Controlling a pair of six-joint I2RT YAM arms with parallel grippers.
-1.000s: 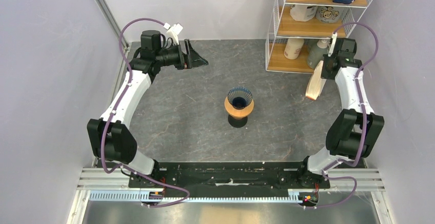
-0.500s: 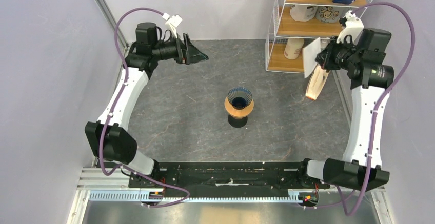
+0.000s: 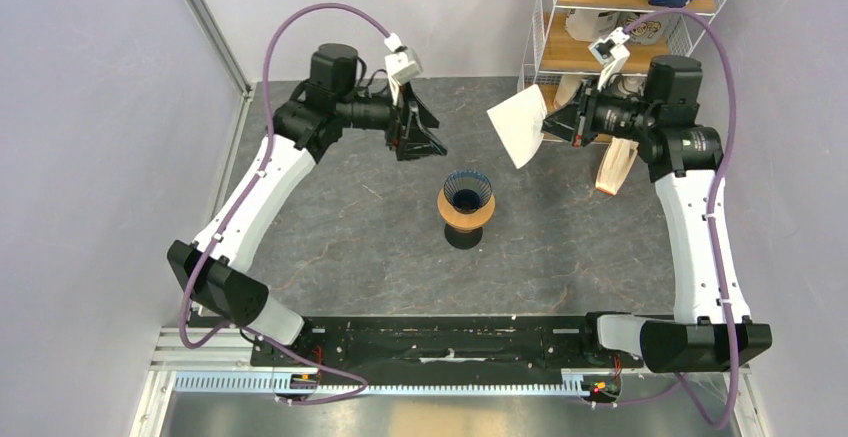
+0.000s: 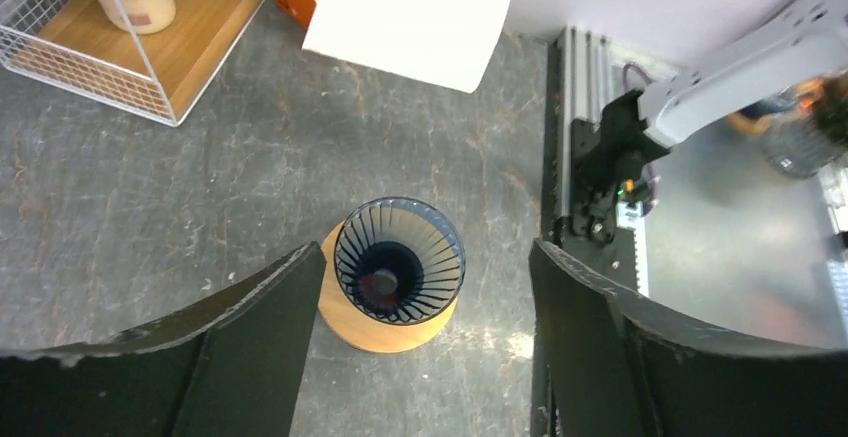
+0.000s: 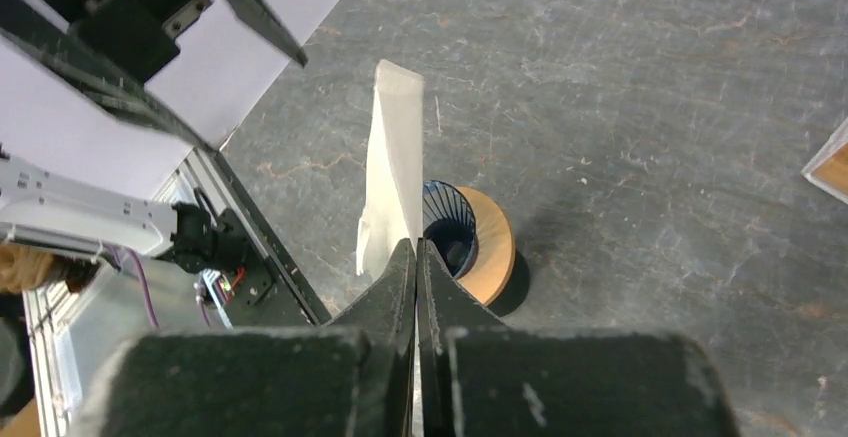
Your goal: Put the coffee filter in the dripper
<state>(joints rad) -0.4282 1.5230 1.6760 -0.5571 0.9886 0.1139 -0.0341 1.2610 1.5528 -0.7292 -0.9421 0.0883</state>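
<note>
The dark-blue ribbed dripper (image 3: 467,191) stands on a flat orange ring (image 3: 465,216) at the table's middle; it also shows in the left wrist view (image 4: 399,259) and partly in the right wrist view (image 5: 447,229). My right gripper (image 3: 549,122) is shut on the white coffee filter (image 3: 517,126), holding it flat and folded in the air up and to the right of the dripper. In the right wrist view the filter (image 5: 393,169) sticks out edge-on from the closed jaws. The filter also shows in the left wrist view (image 4: 410,12). My left gripper (image 3: 422,141) is open and empty, above and left of the dripper.
A wire shelf (image 3: 600,52) with bottles and a snack bag stands at the back right. A stack of tan filters in a holder (image 3: 616,169) leans by the shelf. Grey walls close in both sides. The arm bases sit on a black rail (image 3: 450,342) at the near edge.
My right arm has lifted the filter from the holder and swung it left toward the dripper. My left arm has moved right and nearer, its open gripper now close to the dripper.
</note>
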